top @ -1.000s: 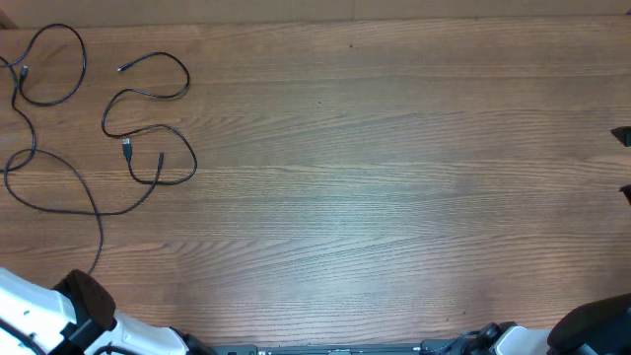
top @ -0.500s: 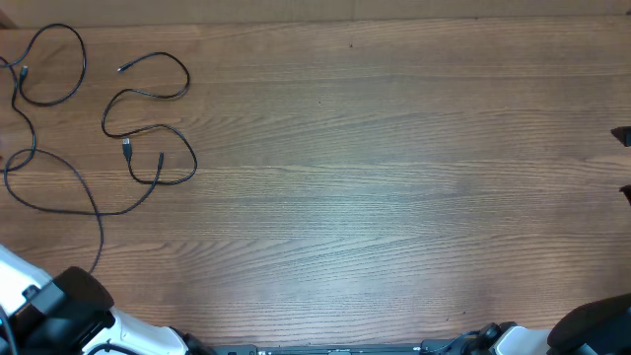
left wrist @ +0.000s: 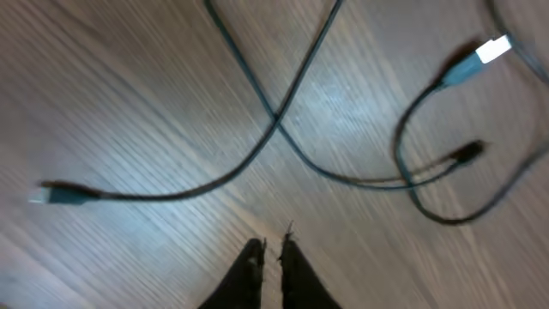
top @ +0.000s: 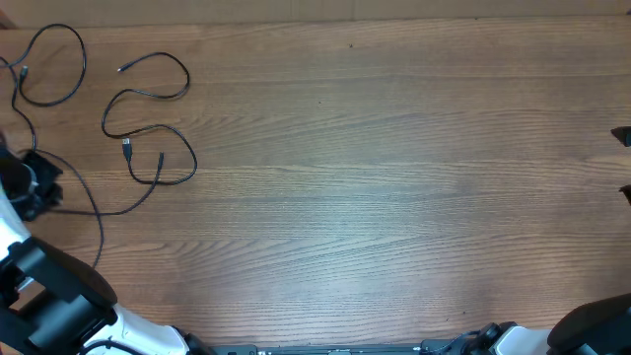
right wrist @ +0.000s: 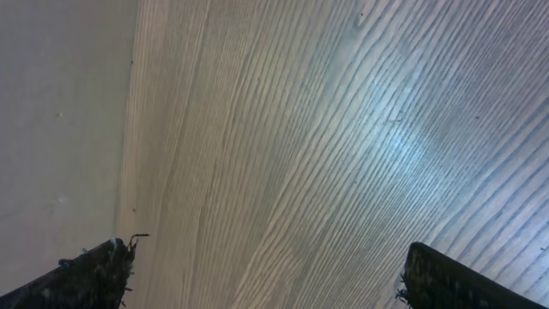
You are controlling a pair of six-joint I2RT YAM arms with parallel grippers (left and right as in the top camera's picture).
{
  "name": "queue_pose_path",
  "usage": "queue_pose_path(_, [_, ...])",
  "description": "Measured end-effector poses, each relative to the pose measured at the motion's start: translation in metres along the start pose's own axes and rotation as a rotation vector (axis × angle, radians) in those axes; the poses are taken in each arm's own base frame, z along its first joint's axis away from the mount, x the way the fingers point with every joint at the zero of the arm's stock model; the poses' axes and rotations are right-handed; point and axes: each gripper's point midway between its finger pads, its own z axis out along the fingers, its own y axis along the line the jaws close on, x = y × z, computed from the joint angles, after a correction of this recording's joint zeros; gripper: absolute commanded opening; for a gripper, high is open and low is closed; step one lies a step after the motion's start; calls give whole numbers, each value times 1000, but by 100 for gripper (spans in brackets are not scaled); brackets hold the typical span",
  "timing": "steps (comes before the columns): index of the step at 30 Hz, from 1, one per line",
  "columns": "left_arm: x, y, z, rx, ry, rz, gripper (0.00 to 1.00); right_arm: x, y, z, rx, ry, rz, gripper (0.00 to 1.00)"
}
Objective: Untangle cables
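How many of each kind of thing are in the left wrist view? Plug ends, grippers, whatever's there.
Plug ends: 3
Left gripper: 1, jaws slightly open
Table: 1
Total: 5
The black cords cross and run out of frame, so I can't count them from this view.

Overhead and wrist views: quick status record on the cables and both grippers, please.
cables: thin, black, loose loops at the left end of the table
crossing: two strands cross just ahead of the left gripper
left gripper: fingers almost together, holding nothing
right gripper: open wide over bare wood, at the table's right edge
plug ends: three visible in the left wrist view, none gripped
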Motion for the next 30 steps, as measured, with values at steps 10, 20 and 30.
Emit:
queue_pose_path(10, [21, 22, 81, -85, 5, -20, 74, 0, 0, 0, 0, 0, 0, 100])
queue_pose_path(20, [15, 28, 120, -84, -101, -16, 77, 0, 0, 0, 0, 0, 0, 100])
queue_pose_path(30, [18, 33, 128, -100, -121, -1, 4, 0, 0, 0, 0, 0, 0, 100])
